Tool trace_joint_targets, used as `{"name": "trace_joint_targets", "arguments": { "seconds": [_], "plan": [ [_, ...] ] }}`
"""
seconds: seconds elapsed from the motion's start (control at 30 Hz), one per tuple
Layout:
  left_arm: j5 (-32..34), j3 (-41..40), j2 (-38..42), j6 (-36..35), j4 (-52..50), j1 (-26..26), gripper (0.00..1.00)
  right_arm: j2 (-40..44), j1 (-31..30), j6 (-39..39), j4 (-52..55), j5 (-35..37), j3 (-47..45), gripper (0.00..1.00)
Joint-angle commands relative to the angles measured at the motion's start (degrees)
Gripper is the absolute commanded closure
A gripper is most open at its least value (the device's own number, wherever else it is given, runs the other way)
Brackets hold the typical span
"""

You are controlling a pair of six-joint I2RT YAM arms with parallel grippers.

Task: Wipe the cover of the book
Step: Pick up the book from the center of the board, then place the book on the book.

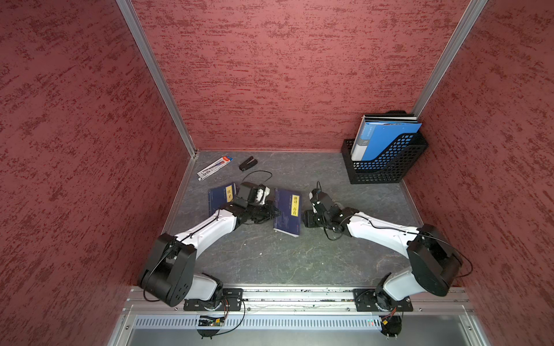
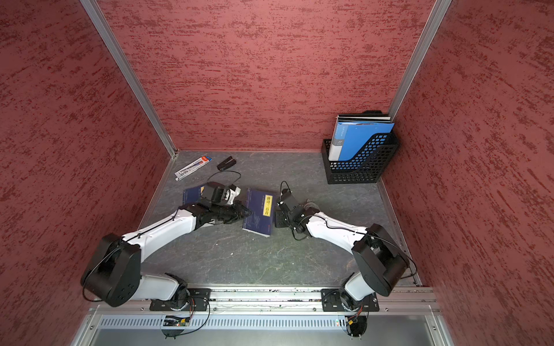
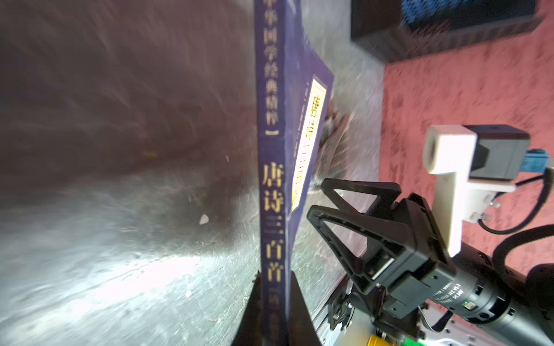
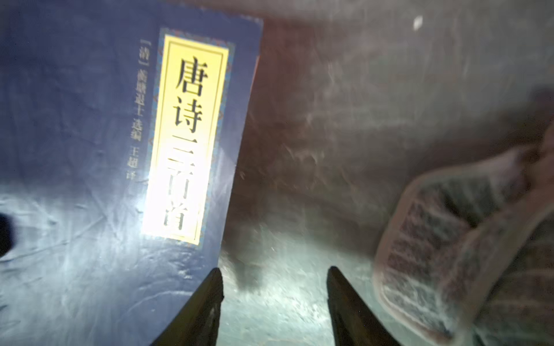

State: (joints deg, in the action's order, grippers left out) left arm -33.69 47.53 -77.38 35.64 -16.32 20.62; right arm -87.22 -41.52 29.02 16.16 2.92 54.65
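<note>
Grey stone-patterned surface [image 1: 269, 260], red walls [image 1: 299, 75] around. I see my left hand [image 3: 275, 274] clamped on the spine edge of the blue book [image 1: 287, 211], which sits mid-surface between both arms. My right hand [image 4: 274, 269] has its fingers apart, holding nothing, just right of the book. A striped cloth [image 4: 449, 254] lies beside it. Further left lies a second book [image 1: 220, 197]; far right, a black file rack [image 1: 386, 161].
</note>
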Motion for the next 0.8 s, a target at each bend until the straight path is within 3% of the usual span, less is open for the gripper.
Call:
{"name": "trace_joint_targets", "arguments": {
  "seconds": [0.0,0.2,0.47,0.63,0.77],
  "plan": [
    [-3.66,3.29,5.04,-4.24,-8.06,-6.68,1.0,-0.03,0.54,-4.24,1.66,2.53,3.88,0.41],
    [-11.1,7.54,9.97,-6.5,-15.43,-22.8,1.0,-1.99,0.96,-5.62,0.28,1.2,3.98,0.37],
    [-10.09,10.04,8.67,-10.13,-21.72,-38.72,1.0,-0.14,1.67,-8.36,-2.19,-1.02,1.52,0.3],
    [-11.44,10.45,7.23,-12.25,-24.2,-45.26,1.0,-0.3,2.97,-10.42,-2.18,-2.2,2.19,0.3],
    [-11.43,12.44,4.29,-14.95,-28.99,-47.66,1.0,-1.21,3.46,-11.07,-3.21,-3.33,2.28,0.29]
  ]
}}
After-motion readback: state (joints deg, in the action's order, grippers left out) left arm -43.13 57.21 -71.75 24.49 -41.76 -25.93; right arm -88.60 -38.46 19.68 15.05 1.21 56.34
